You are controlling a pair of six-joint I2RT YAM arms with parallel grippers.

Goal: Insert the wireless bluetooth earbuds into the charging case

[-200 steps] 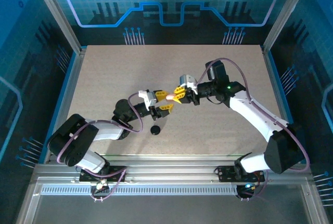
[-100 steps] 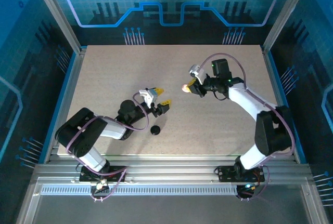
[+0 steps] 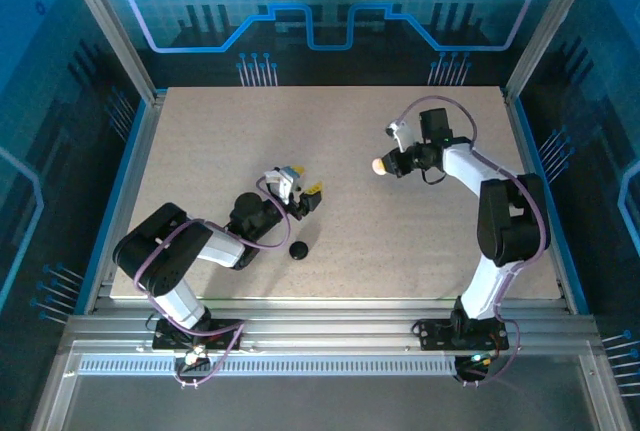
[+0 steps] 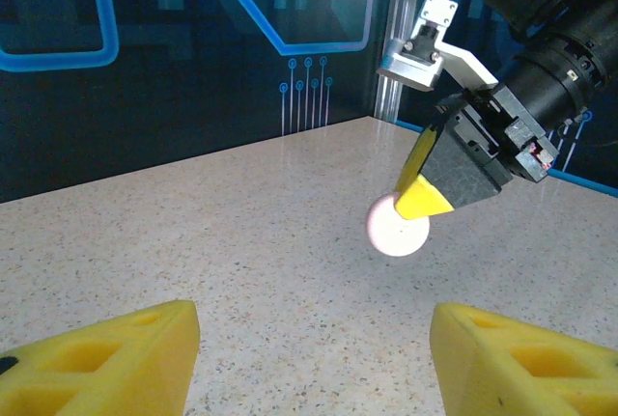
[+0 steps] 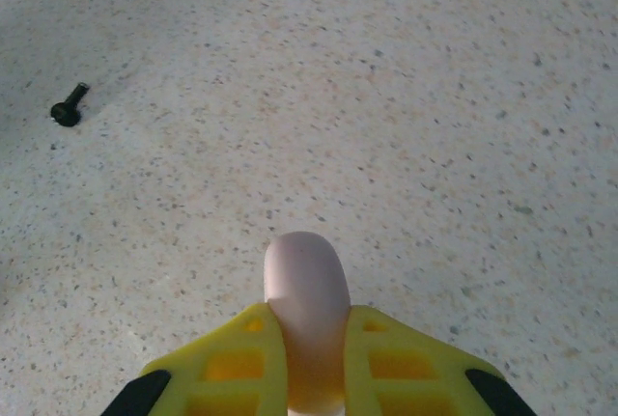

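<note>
My right gripper [image 3: 383,163] is shut on a pinkish-white round charging case [image 3: 378,164], held just above the table right of centre. In the right wrist view the case [image 5: 305,271] stands on edge between the yellow fingers [image 5: 237,358]. The left wrist view shows the case [image 4: 398,226] ahead, under the right gripper's yellow fingertip. My left gripper [image 3: 306,181] is open, with nothing between its fingers [image 4: 106,358]. A round black knob-like thing with a short stem [image 3: 298,249] stands on the table in front of the left gripper, and it also appears far off in the right wrist view.
The speckled beige table [image 3: 330,121] is bordered by aluminium rails [image 3: 330,326] and blue-lit walls. The right arm's forearm [image 3: 470,166] reaches across the right part of the table. The left arm [image 3: 200,246] lies low near the front left.
Both grippers met on the case a second ago. The left gripper has let go, opened and drawn back left. The right gripper has carried the case away to the right and back.
</note>
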